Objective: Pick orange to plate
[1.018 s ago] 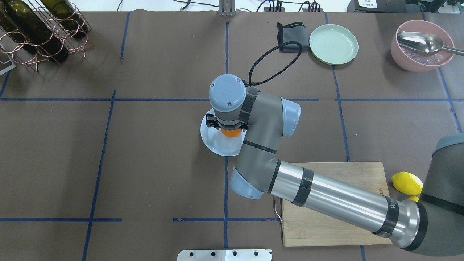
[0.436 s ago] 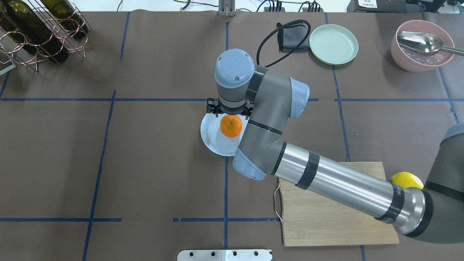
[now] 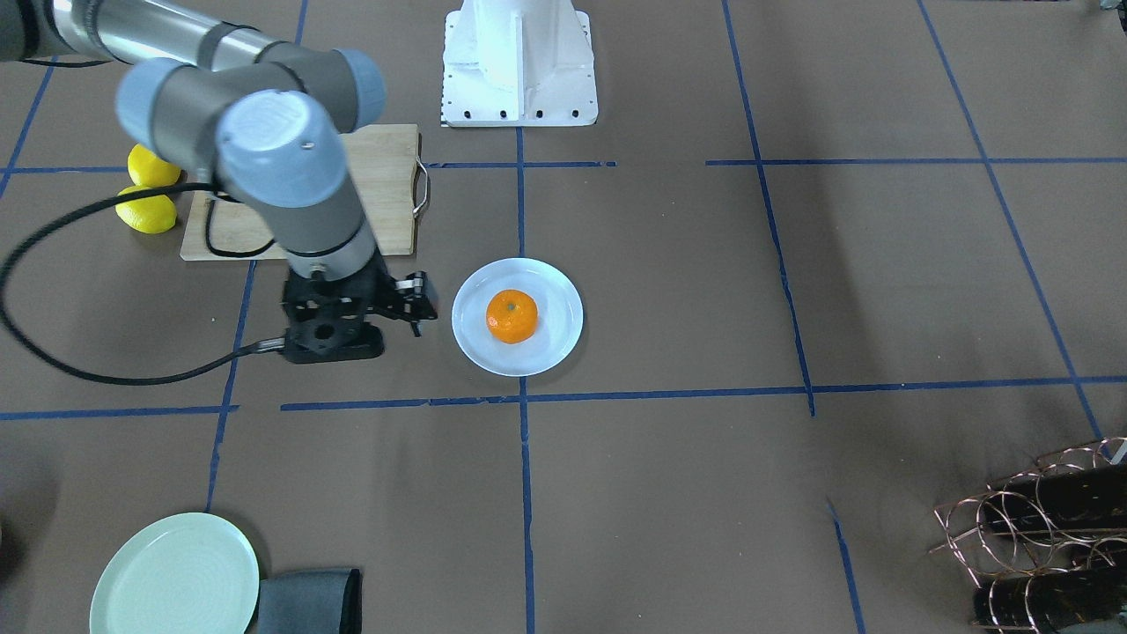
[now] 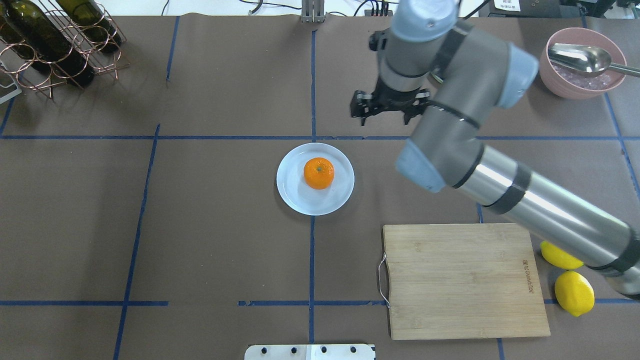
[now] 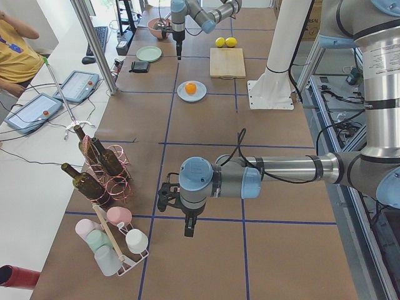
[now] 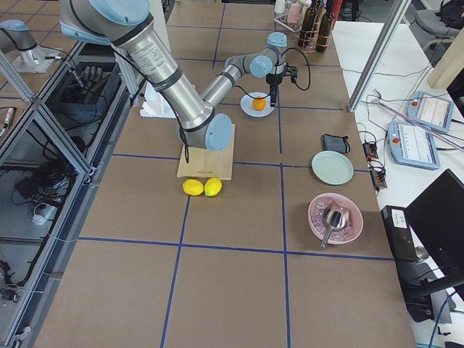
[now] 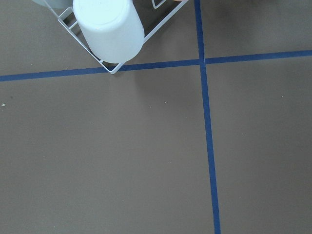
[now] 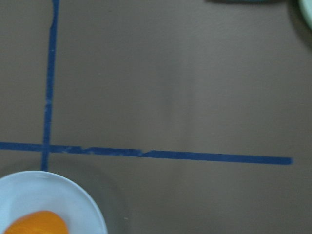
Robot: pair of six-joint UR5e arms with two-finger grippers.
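The orange [image 4: 318,173] rests on the small pale bluish-white plate [image 4: 292,195] at the table's middle, stem spot up; it also shows in the front view as the orange [image 3: 511,315] on the plate [image 3: 550,352]. My right gripper [image 4: 387,111] hangs open and empty, up and to the far right of the plate, well apart from the fruit. The right wrist view catches only the plate's rim [image 8: 73,187] and a slice of orange [image 8: 36,224] at its lower left corner. My left gripper [image 5: 189,228] shows only in the left side view, far from the plate; it is open.
A wooden cutting board [image 4: 465,280] lies near right, with two yellow lemons [image 4: 574,292] beside it. A mint-green plate [image 3: 174,577] and dark cloth [image 3: 308,599] sit far right. A pink bowl with a spoon [image 4: 582,62] and a bottle rack [image 4: 55,40] stand at the far corners.
My right gripper let go of the orange over the plate, then rose and swung away to the far right. The orange stays on the plate.
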